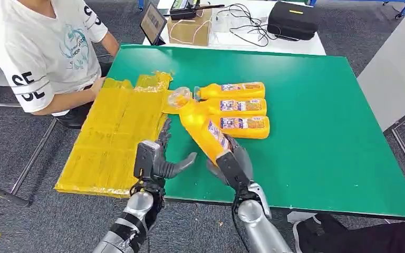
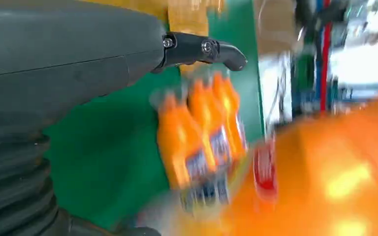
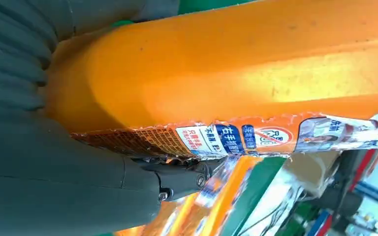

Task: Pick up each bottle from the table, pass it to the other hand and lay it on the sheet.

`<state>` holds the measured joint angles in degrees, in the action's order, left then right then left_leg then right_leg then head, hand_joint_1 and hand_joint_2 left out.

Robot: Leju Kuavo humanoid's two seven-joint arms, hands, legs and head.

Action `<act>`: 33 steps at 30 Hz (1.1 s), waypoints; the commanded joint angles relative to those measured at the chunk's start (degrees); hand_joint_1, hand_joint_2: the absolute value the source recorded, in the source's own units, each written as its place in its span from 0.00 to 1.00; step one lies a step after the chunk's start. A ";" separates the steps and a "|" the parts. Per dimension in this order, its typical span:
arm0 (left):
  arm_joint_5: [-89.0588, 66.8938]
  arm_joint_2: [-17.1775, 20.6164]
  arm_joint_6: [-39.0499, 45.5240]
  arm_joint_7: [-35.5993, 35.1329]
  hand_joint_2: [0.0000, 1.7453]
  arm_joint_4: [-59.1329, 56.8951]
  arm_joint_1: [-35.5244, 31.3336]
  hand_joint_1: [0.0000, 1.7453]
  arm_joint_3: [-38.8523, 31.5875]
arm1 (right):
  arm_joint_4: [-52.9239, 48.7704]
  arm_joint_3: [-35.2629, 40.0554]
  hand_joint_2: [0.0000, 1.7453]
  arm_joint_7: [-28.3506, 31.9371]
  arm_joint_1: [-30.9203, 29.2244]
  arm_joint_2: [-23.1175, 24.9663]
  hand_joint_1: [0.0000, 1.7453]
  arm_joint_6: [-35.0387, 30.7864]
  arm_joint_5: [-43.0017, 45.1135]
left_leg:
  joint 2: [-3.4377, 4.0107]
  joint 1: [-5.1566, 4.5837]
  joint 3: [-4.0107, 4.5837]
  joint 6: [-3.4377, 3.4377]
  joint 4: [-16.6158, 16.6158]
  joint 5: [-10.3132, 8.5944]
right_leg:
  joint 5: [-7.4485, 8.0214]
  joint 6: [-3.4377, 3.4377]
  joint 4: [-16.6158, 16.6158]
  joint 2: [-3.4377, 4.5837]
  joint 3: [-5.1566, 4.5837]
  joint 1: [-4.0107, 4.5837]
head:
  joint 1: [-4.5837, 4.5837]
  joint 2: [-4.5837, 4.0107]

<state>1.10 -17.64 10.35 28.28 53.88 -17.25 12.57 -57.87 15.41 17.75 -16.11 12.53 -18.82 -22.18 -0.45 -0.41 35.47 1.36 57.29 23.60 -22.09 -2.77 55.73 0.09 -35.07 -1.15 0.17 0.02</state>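
Right robot hand (image 1: 233, 161), low centre of the head view: clamped on the base of an orange bottle (image 1: 203, 126), which tilts up and to the left, clear cap uppermost, lifted off the table (image 1: 321, 132). The right wrist view confirms the fingers wrapped round the bottle body, just below its torn label.

Left robot hand (image 1: 161, 158), just left of it: fingers spread, thumb reaching toward the held bottle, nothing in it, apart from the bottle.

Three more orange bottles (image 1: 237, 108) lie side by side on the green table, just above the held one. The yellow sheet (image 1: 113, 137) lies at left centre, overhanging the table edge, wrinkled at its far end. A person (image 1: 42, 47) sits at upper left beside it.

Risk, as judged: the grip sits at the very base, so the long bottle could swing or slip during the handover. Its cap end hangs close above the lying bottles and could knock them.
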 commanded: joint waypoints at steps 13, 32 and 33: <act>7.94 1.51 -11.83 -3.51 1.00 0.81 -2.16 0.00 2.52 | 15.37 8.78 1.00 1.31 -6.96 3.78 1.00 2.47 1.78 | 0.10 0.06 -0.13 -0.09 -0.01 0.08 | -0.05 0.10 -0.02 0.08 0.11 0.06 | 0.00 -0.02; 10.32 2.35 -11.63 -2.27 1.00 0.73 -2.29 1.00 1.94 | 17.68 11.04 1.00 -0.87 -9.06 2.91 0.00 1.32 0.06 | 0.08 0.07 -0.14 -0.10 0.00 0.08 | -0.06 0.11 -0.02 0.05 0.13 0.07 | -0.02 -0.02; 10.33 2.34 -11.65 -2.26 1.00 0.57 -2.39 1.00 1.89 | 17.64 10.87 1.00 -0.87 -9.07 2.96 0.00 1.07 0.14 | 0.04 0.06 -0.10 -0.08 0.00 0.06 | -0.05 0.10 -0.02 0.02 0.10 0.06 | 0.00 -0.02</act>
<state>10.88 -17.33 -0.33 25.99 55.95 -17.75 13.55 -45.09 24.65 17.29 -21.23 16.70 -17.94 -22.51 -0.47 -0.41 35.52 1.36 57.29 23.59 -22.09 -2.77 55.73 0.09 -35.12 -1.15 0.17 0.00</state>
